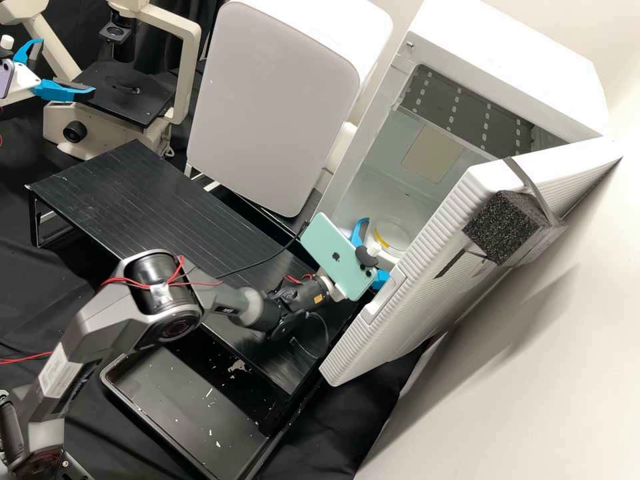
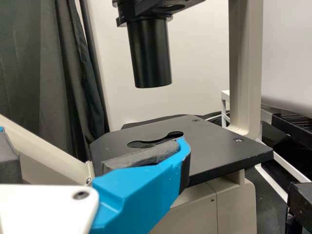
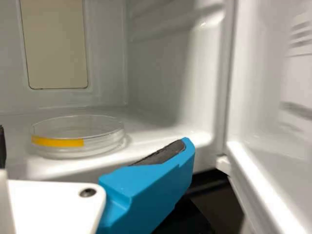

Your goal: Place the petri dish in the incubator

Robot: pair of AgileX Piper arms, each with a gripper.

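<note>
Petri dish (image 3: 80, 146) down inside the incubator (image 1: 513, 53), near its front edge! Right gripper (image 1: 375, 250) spread, empty; left gripper (image 1: 67, 65) open too. Backing out and shutting the door (image 1: 380, 333) seemingly remain.

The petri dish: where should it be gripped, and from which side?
Probably grip the dish by opposite sides of its round wall, coming level through the open front of the incubator: the dish lies flat on the floor, a back wall behind it.

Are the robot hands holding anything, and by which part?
Nothing is held. The left hand and right hand are open, and the petri dish sits inside the incubator.
</note>
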